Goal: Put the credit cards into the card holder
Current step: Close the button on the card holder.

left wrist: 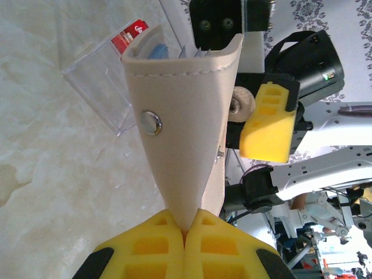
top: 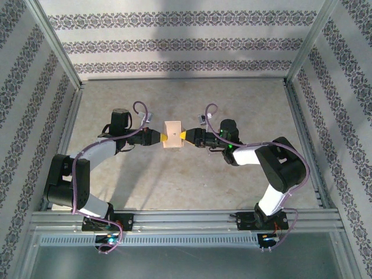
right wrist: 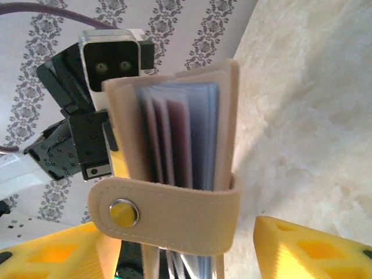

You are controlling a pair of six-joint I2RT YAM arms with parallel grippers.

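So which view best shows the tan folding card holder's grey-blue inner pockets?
Right wrist: it looks edge-on into the tan card holder, grey-blue pockets fanned out. Left wrist catches their tips; top external, a small tan block.

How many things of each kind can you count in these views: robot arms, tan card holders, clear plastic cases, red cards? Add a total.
Robot arms: 2
Tan card holder: 1
Clear plastic case: 1
Red card, in sight at the clear case: 1
Total: 5
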